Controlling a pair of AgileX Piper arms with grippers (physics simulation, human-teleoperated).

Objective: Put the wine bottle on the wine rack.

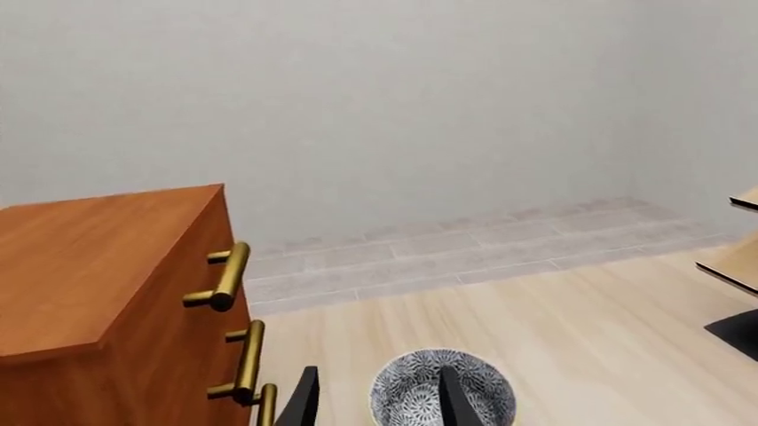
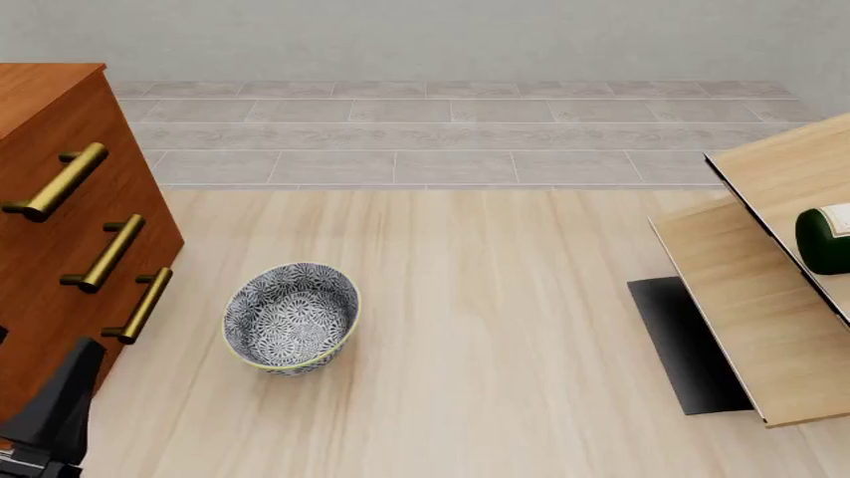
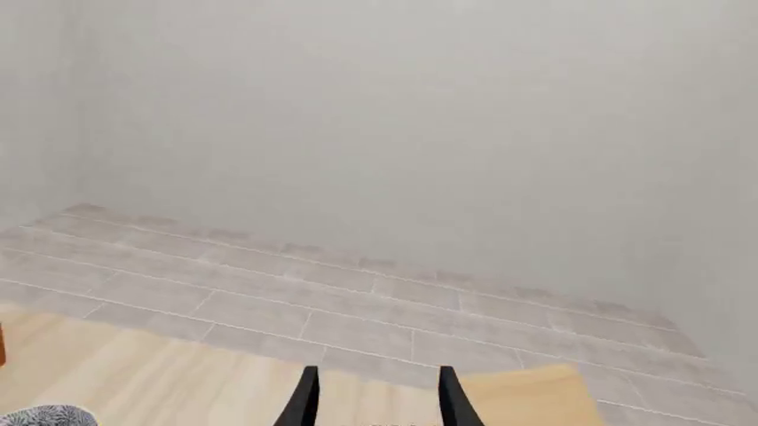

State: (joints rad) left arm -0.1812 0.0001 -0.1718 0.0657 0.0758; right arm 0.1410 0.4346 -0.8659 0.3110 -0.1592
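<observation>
The wine bottle shows only as a dark green end with a white label at the front view's right edge. It lies on the wine rack, on its upper slanted light-wood panel; neck and cork are out of view. My left gripper is open and empty, low at the front left, with its fingers pointing toward the bowl. A black part of it shows in the front view. My right gripper is open and empty, above a light-wood panel of the rack. It is outside the front view.
A reddish-brown drawer cabinet with brass handles stands at the left. A grey patterned bowl sits on the table right of it, also in the left wrist view. The rack's black base lies on the table.
</observation>
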